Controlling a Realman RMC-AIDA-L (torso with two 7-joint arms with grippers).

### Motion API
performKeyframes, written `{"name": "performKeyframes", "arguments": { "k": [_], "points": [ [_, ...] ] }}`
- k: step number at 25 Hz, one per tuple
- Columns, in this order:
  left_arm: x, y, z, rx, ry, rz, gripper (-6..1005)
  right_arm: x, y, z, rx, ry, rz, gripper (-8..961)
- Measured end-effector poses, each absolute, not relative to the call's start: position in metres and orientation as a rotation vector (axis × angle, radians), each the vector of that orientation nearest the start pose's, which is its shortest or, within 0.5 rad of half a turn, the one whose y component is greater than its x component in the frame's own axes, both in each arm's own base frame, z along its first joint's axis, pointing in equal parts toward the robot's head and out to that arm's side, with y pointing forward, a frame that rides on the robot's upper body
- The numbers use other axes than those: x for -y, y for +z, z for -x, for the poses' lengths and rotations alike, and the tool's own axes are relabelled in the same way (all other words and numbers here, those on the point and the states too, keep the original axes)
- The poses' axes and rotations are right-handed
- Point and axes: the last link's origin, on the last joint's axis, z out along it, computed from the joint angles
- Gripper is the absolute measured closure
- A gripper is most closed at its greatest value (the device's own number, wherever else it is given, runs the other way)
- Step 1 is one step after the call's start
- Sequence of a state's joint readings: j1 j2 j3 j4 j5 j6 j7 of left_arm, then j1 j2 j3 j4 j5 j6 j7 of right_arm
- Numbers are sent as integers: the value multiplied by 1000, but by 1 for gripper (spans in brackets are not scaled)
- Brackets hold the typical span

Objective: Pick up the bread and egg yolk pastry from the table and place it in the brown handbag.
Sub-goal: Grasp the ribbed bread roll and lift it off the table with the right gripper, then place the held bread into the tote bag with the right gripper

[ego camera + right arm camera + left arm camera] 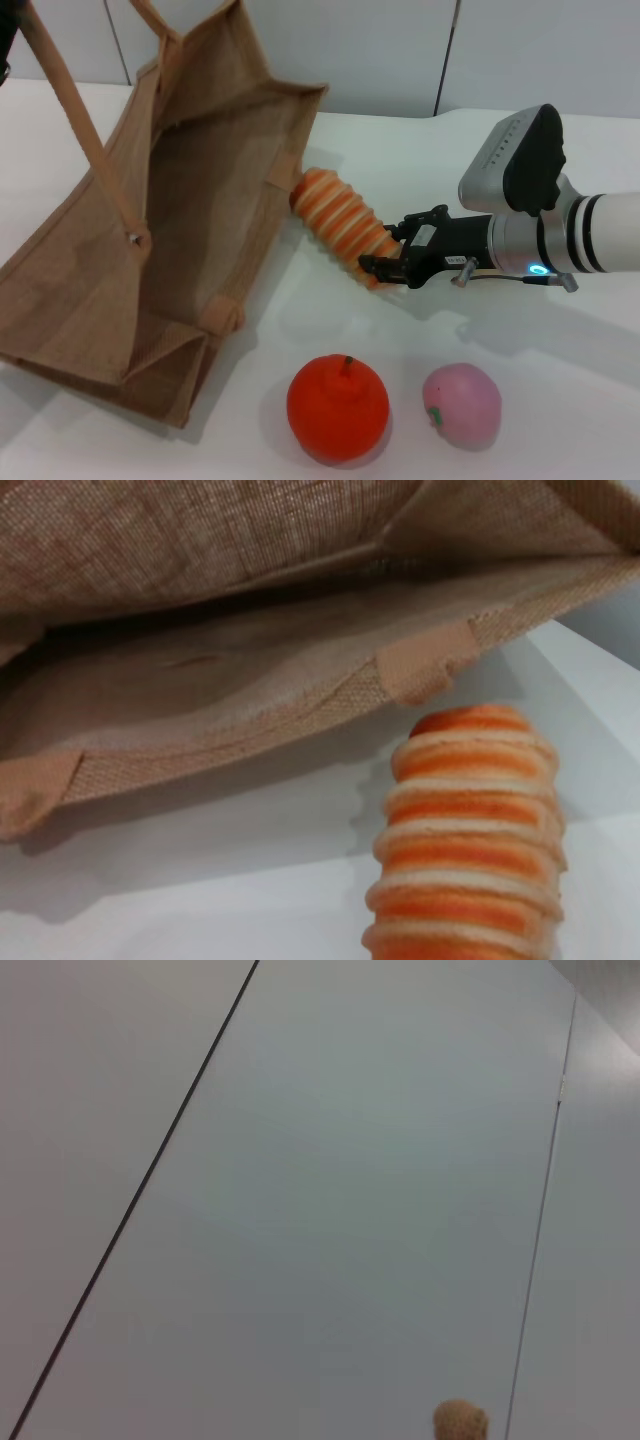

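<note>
The bread (340, 225), a ridged orange-and-cream loaf, lies on the white table just right of the brown handbag (170, 200); it also shows at the lower right of the right wrist view (470, 840). The handbag stands open, and one long handle (85, 120) rises out of the picture at top left. My right gripper (388, 250) is at the loaf's near end, its dark fingers open on either side of that end. The egg yolk pastry is out of view. My left gripper barely shows at the head view's top left edge; its wrist view holds only wall panels and a small tan scrap (460, 1422).
An orange fruit (338, 407) and a pink peach-like ball (461, 405) sit near the table's front edge. The bag's open mouth (250, 680) faces the loaf. A grey wall runs behind the table.
</note>
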State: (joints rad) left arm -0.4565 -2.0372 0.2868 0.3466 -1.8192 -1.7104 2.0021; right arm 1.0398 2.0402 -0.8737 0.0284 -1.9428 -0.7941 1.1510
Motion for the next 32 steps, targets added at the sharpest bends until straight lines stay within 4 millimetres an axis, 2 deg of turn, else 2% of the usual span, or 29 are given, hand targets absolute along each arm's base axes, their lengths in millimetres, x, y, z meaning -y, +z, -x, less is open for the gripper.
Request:
{"name": "performKeyframes", "arguments": {
  "k": [14, 20, 26, 29, 32],
  "points": [
    [-320, 99, 292, 517, -1496, 1708, 878, -410, -105, -209, -459, 142, 2723, 480],
    [-319, 98, 293, 523, -1497, 1706, 878, -417, -98, -207, -491, 199, 2674, 552],
    [-319, 98, 293, 522, -1499, 1712, 878, -429, -80, -214, -533, 244, 2585, 599],
    [-319, 97, 292, 520, -1500, 1717, 878, -438, -61, -220, -566, 273, 2521, 623],
    [-321, 96, 290, 520, -1500, 1727, 878, -438, -41, -224, -580, 343, 2503, 637]
  ]
}}
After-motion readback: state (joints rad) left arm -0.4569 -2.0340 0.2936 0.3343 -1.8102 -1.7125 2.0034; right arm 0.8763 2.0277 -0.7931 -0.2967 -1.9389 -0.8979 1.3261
